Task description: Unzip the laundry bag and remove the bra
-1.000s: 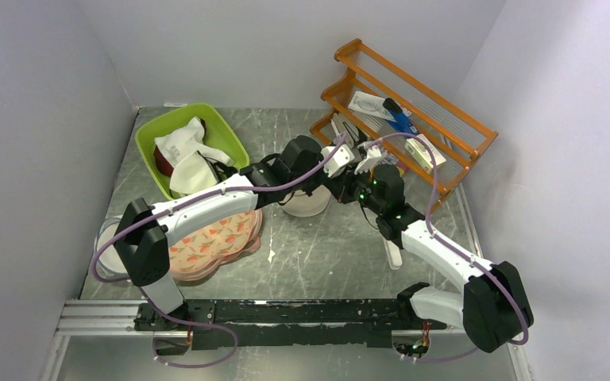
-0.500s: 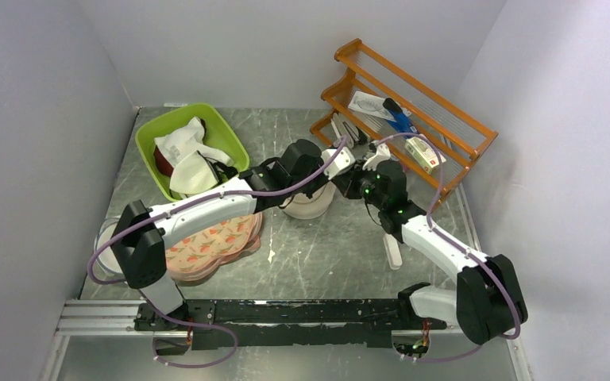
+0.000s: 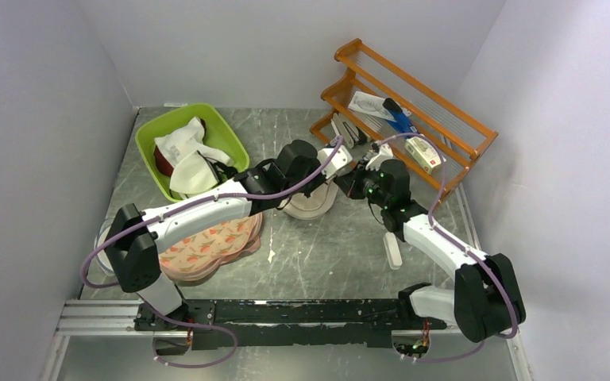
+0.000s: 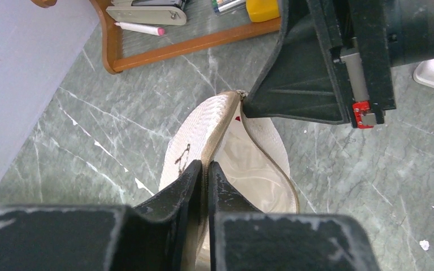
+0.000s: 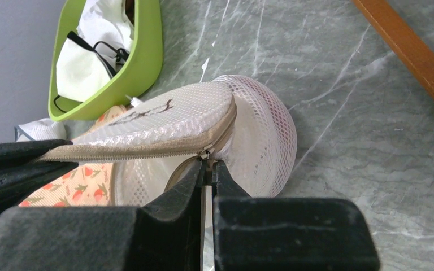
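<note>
The laundry bag (image 3: 311,205), white-beige mesh with a tan zipper, lies tilted on the table between the two arms. My left gripper (image 3: 307,186) is shut on the bag's zipper rim (image 4: 206,169) at its near edge. My right gripper (image 3: 347,181) is shut on the zipper pull (image 5: 209,164) at the far end of the open stretch. The zipper gapes and the bag's pale inside (image 4: 254,164) shows. The black bra drawing shows on the bag's face (image 5: 147,110). The bra is hidden; only a tiny red speck (image 4: 237,119) shows in the opening.
A green bin (image 3: 147,135) with white garments stands back left. An orange wooden rack (image 3: 413,119) with small items stands back right, close behind the grippers. Peach fruit-printed pads (image 3: 210,238) lie under the left arm. A white stick (image 3: 393,250) lies right of centre.
The right gripper has moved slightly to the right with the zipper pull. The bag is still tilted and its zipper gap has widened. The left gripper keeps its hold.
</note>
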`<action>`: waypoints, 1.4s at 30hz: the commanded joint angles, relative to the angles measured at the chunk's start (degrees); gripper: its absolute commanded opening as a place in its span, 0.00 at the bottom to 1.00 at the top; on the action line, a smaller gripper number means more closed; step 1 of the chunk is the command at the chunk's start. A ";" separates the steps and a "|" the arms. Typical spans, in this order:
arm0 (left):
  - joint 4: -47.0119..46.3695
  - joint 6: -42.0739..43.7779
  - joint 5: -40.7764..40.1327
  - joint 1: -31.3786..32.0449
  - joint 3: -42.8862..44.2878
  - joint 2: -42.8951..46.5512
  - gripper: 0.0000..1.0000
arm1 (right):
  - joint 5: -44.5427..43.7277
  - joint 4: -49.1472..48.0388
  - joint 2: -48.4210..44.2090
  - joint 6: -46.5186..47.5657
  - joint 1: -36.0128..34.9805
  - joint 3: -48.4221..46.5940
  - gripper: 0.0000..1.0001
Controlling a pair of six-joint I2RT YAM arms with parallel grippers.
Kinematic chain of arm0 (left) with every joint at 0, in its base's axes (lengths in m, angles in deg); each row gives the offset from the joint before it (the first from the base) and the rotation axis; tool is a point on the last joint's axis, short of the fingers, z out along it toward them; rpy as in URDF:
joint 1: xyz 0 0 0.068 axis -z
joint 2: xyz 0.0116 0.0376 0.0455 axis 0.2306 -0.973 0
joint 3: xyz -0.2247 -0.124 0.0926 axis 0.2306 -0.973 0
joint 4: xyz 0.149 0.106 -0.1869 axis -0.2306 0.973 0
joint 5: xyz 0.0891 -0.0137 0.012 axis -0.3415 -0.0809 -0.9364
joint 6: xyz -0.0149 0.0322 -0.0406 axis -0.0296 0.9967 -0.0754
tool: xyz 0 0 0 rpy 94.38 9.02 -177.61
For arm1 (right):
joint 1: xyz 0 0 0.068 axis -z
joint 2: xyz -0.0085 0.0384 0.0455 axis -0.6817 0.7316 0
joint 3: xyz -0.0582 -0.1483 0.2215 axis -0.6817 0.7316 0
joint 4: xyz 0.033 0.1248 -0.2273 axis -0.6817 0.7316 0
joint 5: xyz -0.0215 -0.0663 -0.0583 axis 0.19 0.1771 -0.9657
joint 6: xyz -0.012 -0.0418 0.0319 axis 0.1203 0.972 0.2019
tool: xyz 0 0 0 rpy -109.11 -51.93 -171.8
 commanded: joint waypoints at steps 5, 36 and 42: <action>-0.10 0.83 -1.91 0.34 1.52 -0.57 0.40 | 3.65 -3.22 -3.57 4.58 -2.96 -0.09 0.00; 0.18 2.21 -3.05 1.44 1.05 -1.51 0.22 | 1.42 -4.16 -6.92 5.94 -7.22 -0.35 0.00; -0.67 3.01 -3.12 2.13 0.12 0.03 0.08 | -4.45 -0.43 -6.49 5.52 -7.10 -0.58 0.00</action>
